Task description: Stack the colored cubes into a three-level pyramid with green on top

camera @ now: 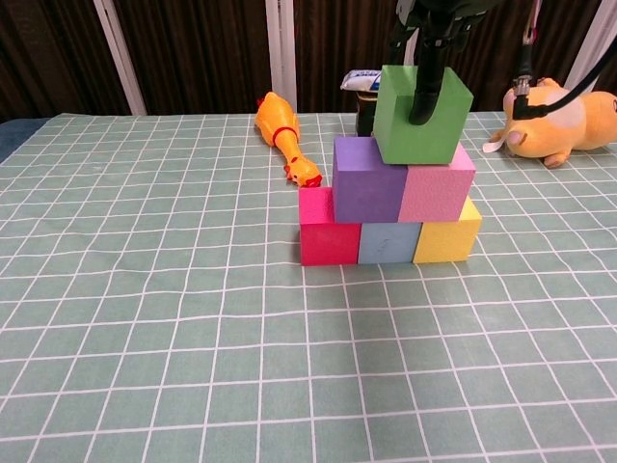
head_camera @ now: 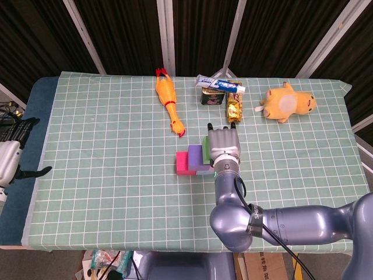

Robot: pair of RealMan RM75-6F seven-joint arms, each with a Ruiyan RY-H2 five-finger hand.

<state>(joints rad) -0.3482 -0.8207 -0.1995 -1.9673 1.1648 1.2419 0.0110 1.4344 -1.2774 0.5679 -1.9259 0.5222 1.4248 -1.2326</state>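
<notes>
Gripping the green cube (camera: pixel 421 114) from above, the right hand (head_camera: pixel 222 146) holds it tilted directly over the purple cube (camera: pixel 367 178) and pink cube (camera: pixel 438 181) seam.

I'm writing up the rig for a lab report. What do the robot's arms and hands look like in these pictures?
The right arm is glossy blue-grey metal with rounded joint housings, a black cable looped along it and a green light near the wrist. The right hand is silver-grey with dark fingers. The left hand, at the table's edge, is pale grey with black fingers.
</notes>
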